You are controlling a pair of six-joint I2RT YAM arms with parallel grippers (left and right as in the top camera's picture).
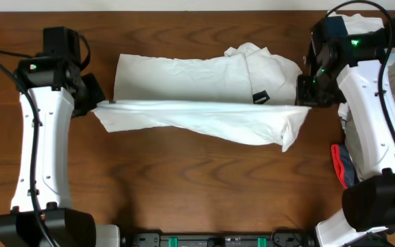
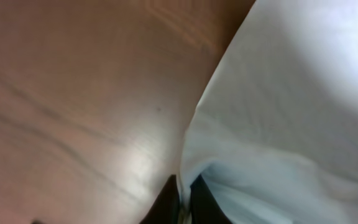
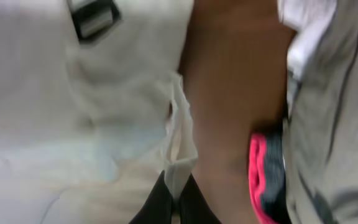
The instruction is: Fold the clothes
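A large wrinkled white garment [image 1: 197, 96] lies across the middle of the wooden table, its small dark label [image 1: 260, 97] showing right of centre. A folded band of it stretches taut between both grippers. My left gripper [image 1: 100, 103] is shut on the garment's left edge [image 2: 194, 168], with cloth pinched between the black fingers [image 2: 166, 202]. My right gripper [image 1: 303, 103] is shut on the right edge [image 3: 178, 155], the cloth bunched between its fingers [image 3: 194, 205]. The label [image 3: 93, 17] also appears in the right wrist view.
A pile of other clothes [image 1: 389, 103] sits at the right table edge under the right arm, with a grey piece [image 3: 334, 112] and a pink and dark piece [image 1: 340, 163]. Bare wooden table [image 1: 197, 185] lies in front of the garment.
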